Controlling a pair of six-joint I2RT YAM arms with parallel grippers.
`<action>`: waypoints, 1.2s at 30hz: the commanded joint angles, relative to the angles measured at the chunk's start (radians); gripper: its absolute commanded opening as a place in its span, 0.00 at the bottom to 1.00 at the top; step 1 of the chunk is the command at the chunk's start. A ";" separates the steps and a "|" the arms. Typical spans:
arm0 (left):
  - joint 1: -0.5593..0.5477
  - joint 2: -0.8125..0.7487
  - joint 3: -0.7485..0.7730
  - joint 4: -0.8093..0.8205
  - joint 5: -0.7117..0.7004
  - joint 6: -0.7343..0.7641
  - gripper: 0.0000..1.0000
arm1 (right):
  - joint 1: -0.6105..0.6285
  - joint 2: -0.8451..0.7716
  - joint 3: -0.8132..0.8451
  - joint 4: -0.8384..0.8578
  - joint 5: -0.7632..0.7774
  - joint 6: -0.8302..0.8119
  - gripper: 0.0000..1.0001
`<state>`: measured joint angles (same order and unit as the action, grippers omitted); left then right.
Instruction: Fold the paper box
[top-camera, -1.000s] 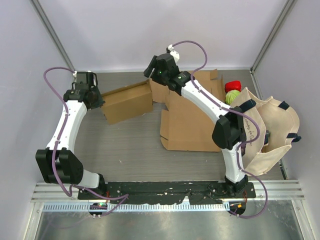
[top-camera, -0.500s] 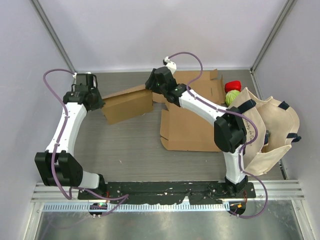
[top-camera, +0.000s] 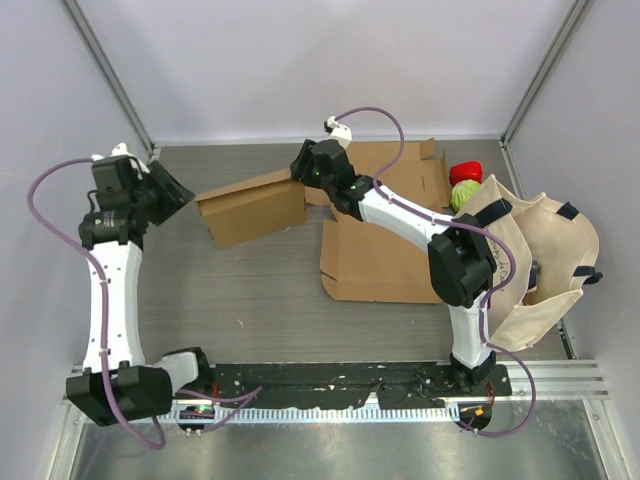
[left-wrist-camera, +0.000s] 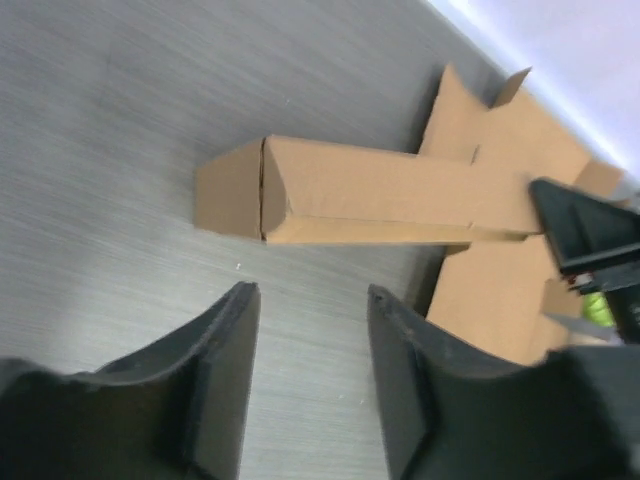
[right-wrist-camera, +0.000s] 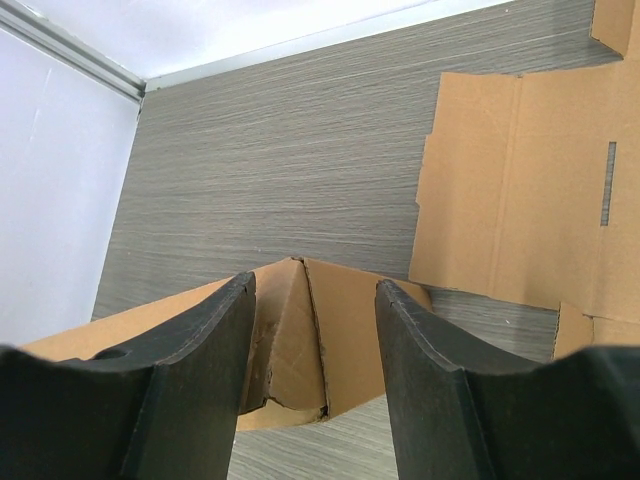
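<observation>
We are seeing the left gripper (left-wrist-camera: 312, 345) hovering with its jaws parted and nothing between them. The paper box (left-wrist-camera: 380, 195) is lying on the counter (left-wrist-camera: 120, 120) ahead of them, apart. The right gripper (right-wrist-camera: 312, 330) is also standing with jaws parted, straddling the box's open end. We cannot tell whether they are touching the cardboard. A flat cardboard sheet (right-wrist-camera: 520, 180) is lying beyond, to their right.

place: robot lab cell | evidence: plain white walls (top-camera: 300, 70), aluminium rail (top-camera: 560, 380), grey table (top-camera: 250, 300)
</observation>
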<state>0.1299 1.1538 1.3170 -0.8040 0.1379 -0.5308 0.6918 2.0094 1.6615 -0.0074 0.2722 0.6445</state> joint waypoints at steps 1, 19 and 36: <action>0.137 0.131 0.028 0.149 0.398 -0.161 0.42 | -0.003 0.011 0.001 -0.011 -0.013 -0.029 0.56; 0.172 0.242 -0.298 0.413 0.490 -0.264 0.04 | -0.043 0.011 -0.121 0.116 -0.134 -0.003 0.48; 0.183 0.187 -0.120 0.247 0.460 -0.164 0.56 | -0.215 0.018 -0.031 0.178 -0.807 -0.063 0.63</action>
<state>0.3073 1.3834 1.1797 -0.4896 0.6193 -0.7338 0.4995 2.0098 1.6115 0.1120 -0.3225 0.6025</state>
